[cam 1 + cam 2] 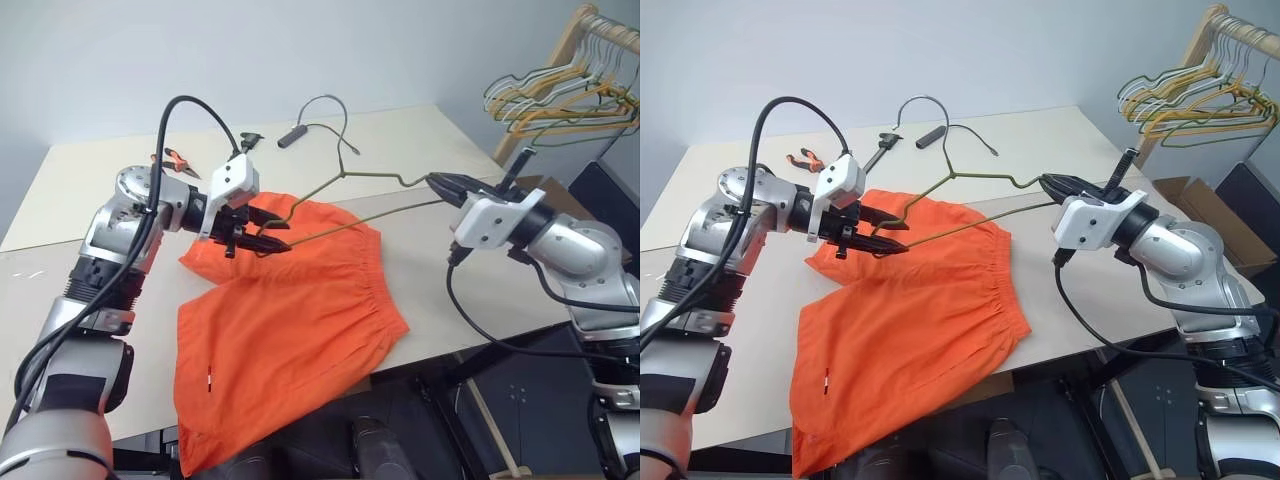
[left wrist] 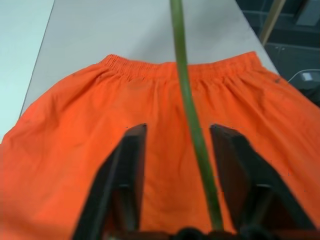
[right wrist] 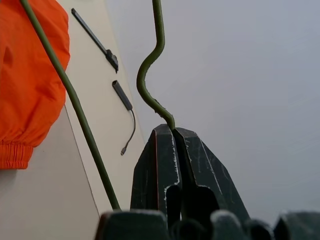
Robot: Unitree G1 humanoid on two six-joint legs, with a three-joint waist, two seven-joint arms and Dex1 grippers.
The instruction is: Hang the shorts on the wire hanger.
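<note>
Right gripper pinches thin olive wire hanger; left gripper stands part-open round its wire above bright orange cloth shorts; risk: wire slips out.

left claw seemingly parted, right claw clamped

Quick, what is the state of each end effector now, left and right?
Left end effector: fingers apart, the wire hanger passing between them above the shorts; grip cannot be told.
Right end effector: shut on the wire hanger's end.
</note>
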